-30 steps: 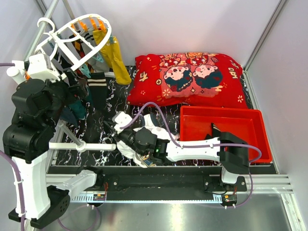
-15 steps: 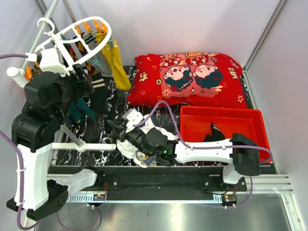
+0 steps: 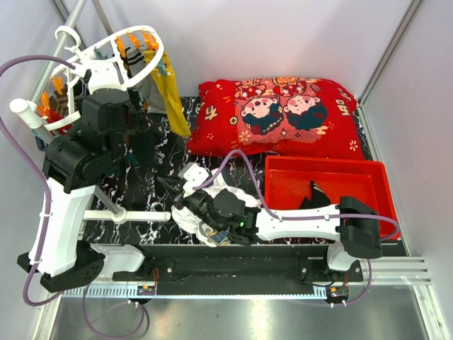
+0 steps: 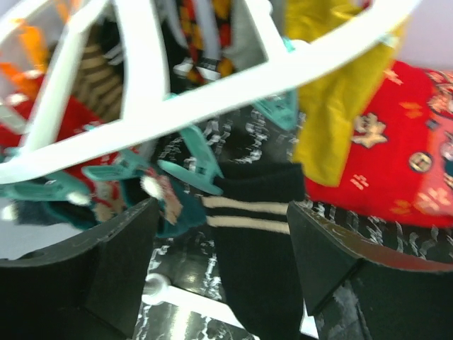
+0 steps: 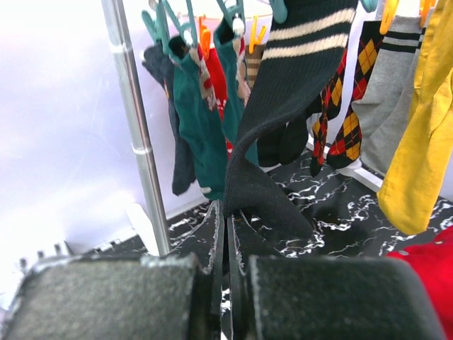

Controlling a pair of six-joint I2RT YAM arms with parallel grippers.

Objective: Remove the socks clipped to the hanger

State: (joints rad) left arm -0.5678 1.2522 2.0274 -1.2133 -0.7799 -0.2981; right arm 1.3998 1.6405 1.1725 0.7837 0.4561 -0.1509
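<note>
Because the black striped sock (image 4: pixel 251 234) hangs from a teal clip (image 4: pixel 195 166) on the white hanger (image 4: pixel 233 79), at the upper left of the overhead frame, any pull on it passes into the whole rack. The left gripper (image 4: pixel 223 248) is up there with its jaws spread wide on either side of the sock's cuff, touching nothing. If it closes too high, it could catch the clip or a crossbar rather than fabric.

Toward the centre, the right gripper (image 5: pixel 226 212) has its jaws pressed to a slit, and the sock's lower end appears pinched between them. A tug from there, I judge, might swing the hanger on the grey rail (image 5: pixel 133 127) or tip it off its hook. It might also drag neighbours such as the mustard socks (image 4: pixel 340 106) off their clips. The fabric could also slip out of so thin a pinch.

Below lies a black marble-patterned tabletop (image 3: pixel 138 195), which looks hard and smooth. Right of centre sits a red cushion (image 3: pixel 283 113), then a red tray (image 3: pixel 325 160) toward the right edge. Plain white walls close the space.
</note>
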